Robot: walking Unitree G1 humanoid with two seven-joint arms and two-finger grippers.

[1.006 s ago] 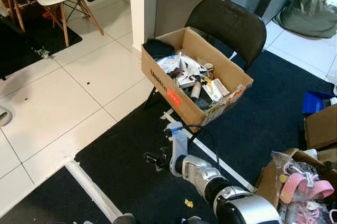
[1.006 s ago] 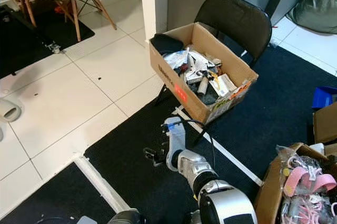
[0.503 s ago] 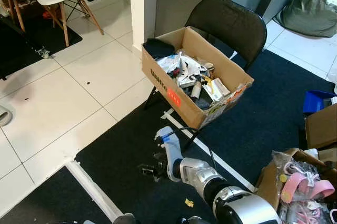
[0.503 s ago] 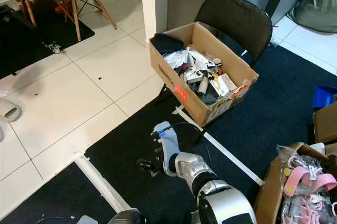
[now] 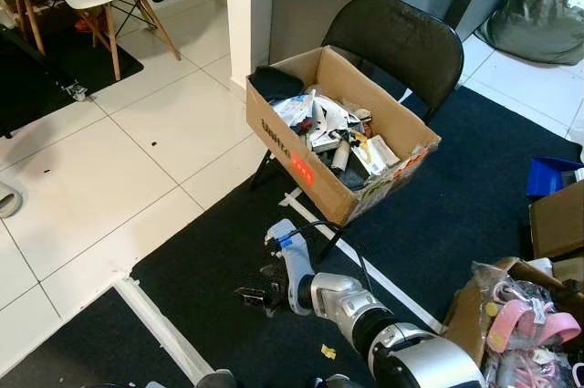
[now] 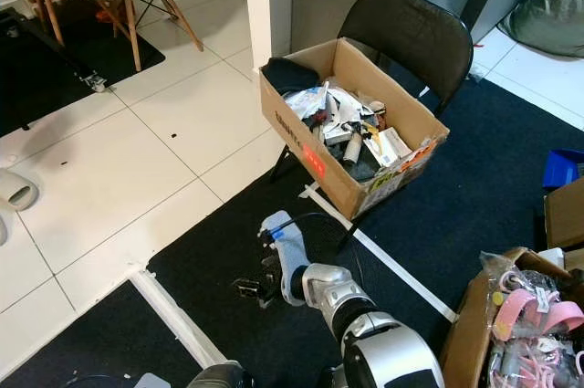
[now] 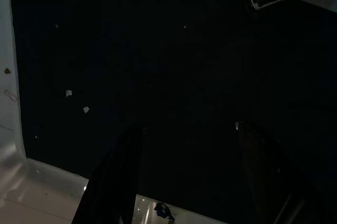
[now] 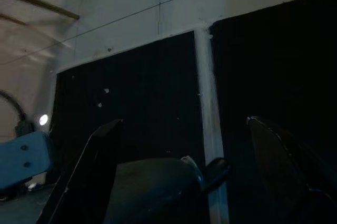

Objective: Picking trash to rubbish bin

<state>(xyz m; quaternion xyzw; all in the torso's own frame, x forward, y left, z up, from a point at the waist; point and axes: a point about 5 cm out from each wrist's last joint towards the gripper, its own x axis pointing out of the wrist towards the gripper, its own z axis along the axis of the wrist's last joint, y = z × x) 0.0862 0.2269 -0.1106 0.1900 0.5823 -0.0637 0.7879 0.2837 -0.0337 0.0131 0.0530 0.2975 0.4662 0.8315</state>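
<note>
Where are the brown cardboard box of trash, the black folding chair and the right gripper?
brown cardboard box (image 5: 283,146), left eye view, front wall.
black folding chair (image 5: 401,41), left eye view, backrest.
right gripper (image 5: 248,296), left eye view, between fingertips.

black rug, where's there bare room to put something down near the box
The black rug lies bare right of the chair, up to the blue bin. It is also bare left of the white tape, between the right gripper and the white tiles. Crowded: the cardboard box is full, and clutter packs the near-right corner.
</note>
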